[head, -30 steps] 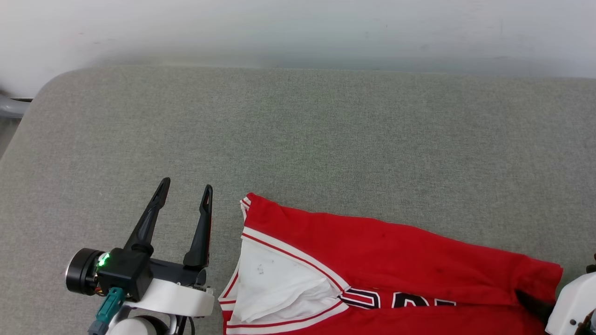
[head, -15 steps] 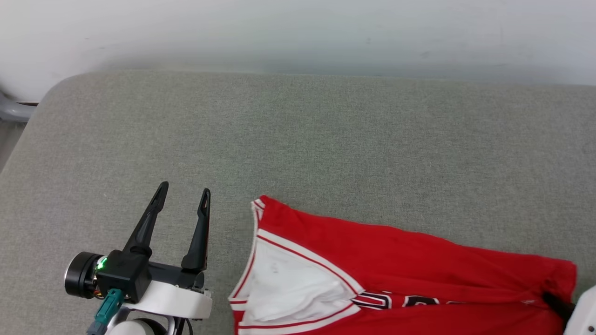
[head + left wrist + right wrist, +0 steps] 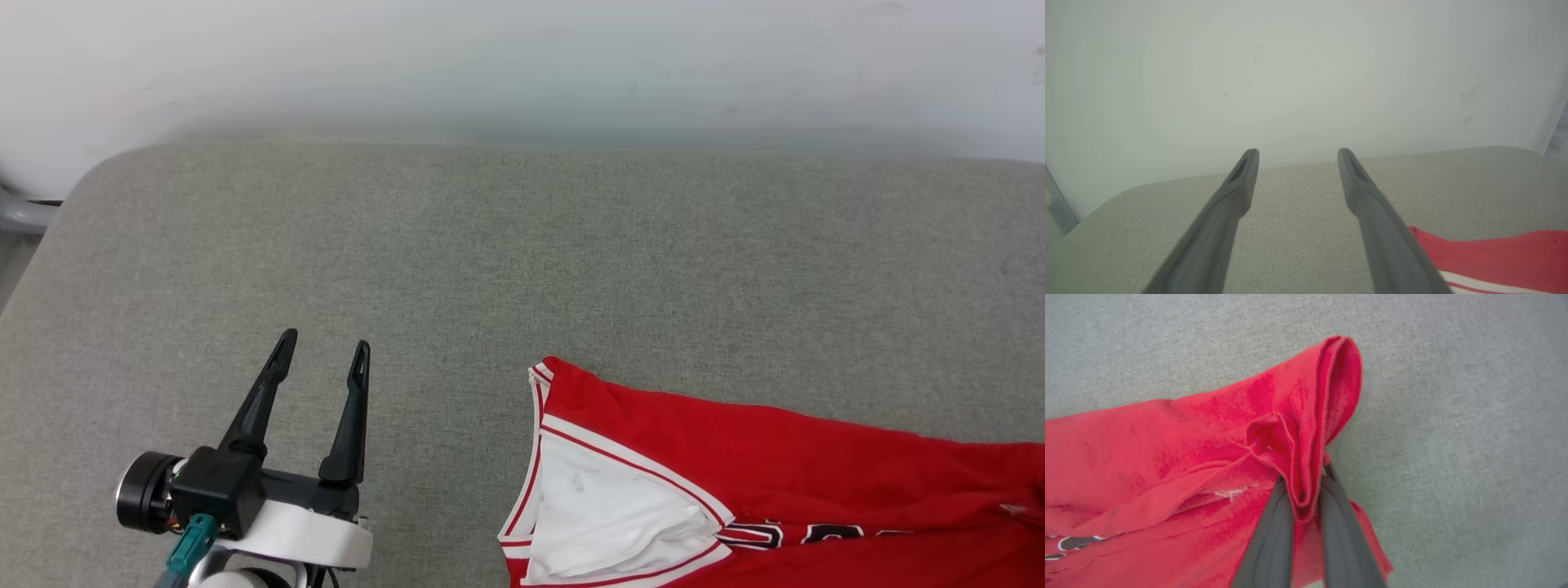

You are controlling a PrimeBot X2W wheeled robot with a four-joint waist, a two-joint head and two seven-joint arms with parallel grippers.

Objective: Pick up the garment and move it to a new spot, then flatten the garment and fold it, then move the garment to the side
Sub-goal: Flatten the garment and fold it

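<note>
Where right tool [image 3: 1305, 477] clamps, garment [image 3: 1167, 457] bunched between

Garment [image 3: 1167, 449]: red, creased, spread across the left and centre. One edge is gathered into an upright fold.
Gripper [image 3: 1304, 479]: two dark fingers rising from the bottom edge, pinched tight on that fold.
Lettering [image 3: 1069, 542]: black, white-edged, at lower left, partly cut off.
Surface [image 3: 1453, 416]: grey woven fabric beneath the garment.

Probably a bare test room or lab: a grey-green, fabric-covered tabletop [image 3: 522, 261] with rounded corners stands against a plain, faintly scuffed white wall [image 3: 522, 57], with a grey metal bar [image 3: 18, 214] beside it.
</note>
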